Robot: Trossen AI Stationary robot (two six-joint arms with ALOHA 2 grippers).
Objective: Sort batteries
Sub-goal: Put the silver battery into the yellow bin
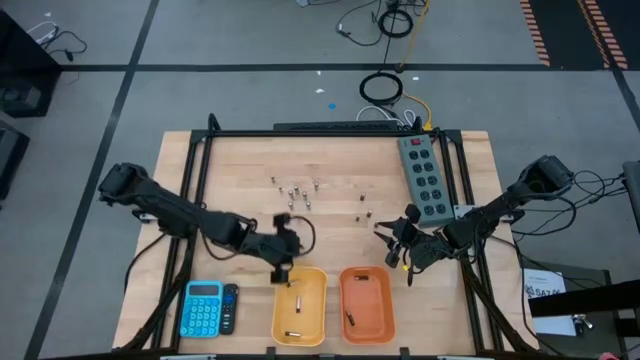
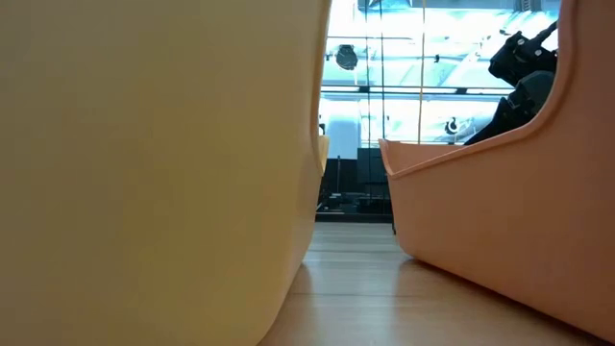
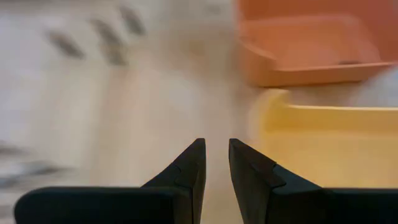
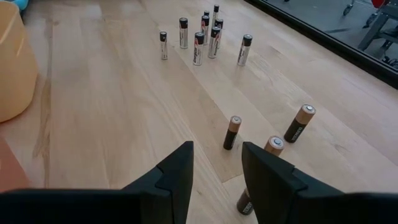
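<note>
Several silvery-light batteries (image 4: pixel 199 47) stand on end in a cluster (image 1: pixel 295 190) on the far middle of the table. Three dark copper-topped batteries (image 4: pixel 232 132) stand just ahead of my right gripper (image 4: pixel 214 158), which is open and holds nothing; it hovers near them (image 1: pixel 400 240). Another dark battery (image 4: pixel 245 202) shows beside one of its fingers. My left gripper (image 3: pixel 216 155) is open by a narrow gap, with nothing in it, at the far end of the yellow bin (image 1: pixel 285 265). Light batteries (image 1: pixel 297 303) lie in the yellow bin, two dark ones (image 1: pixel 350 320) in the orange bin.
The yellow bin (image 1: pixel 315 320) and the orange bin (image 1: pixel 385 305) sit side by side at the near edge, filling the low view (image 2: pixel 144 173). A blue calculator (image 1: pixel 202 308) lies left of them. A grey power strip (image 1: pixel 425 175) lies at the far right.
</note>
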